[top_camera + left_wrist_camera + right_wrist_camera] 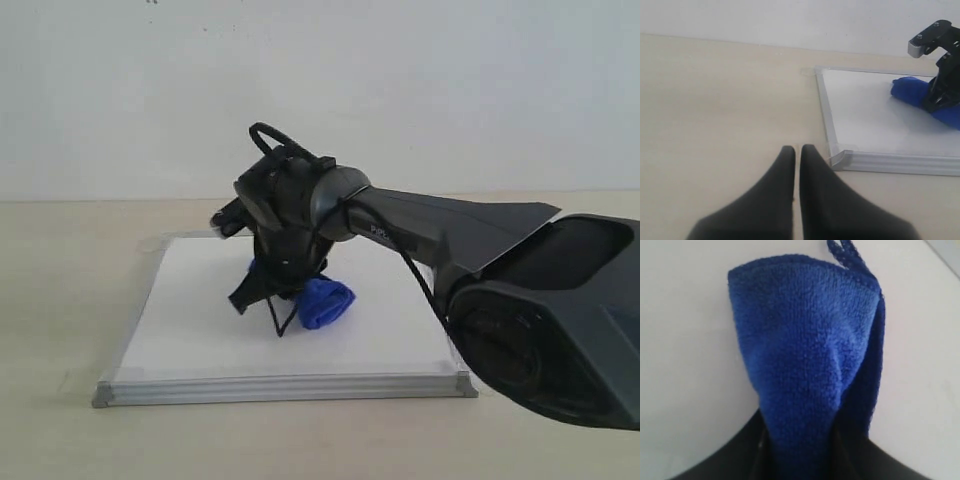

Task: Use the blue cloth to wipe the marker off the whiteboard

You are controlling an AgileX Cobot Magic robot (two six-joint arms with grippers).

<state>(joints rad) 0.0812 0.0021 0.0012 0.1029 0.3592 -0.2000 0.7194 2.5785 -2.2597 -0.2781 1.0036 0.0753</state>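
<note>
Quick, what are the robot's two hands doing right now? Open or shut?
The left gripper is shut, holding nothing.
The right gripper is shut on the blue cloth.

Blue cloth (328, 303) partly behind fingers (250, 292)

white wall (400, 80), beige tabletop (60, 300)
</note>
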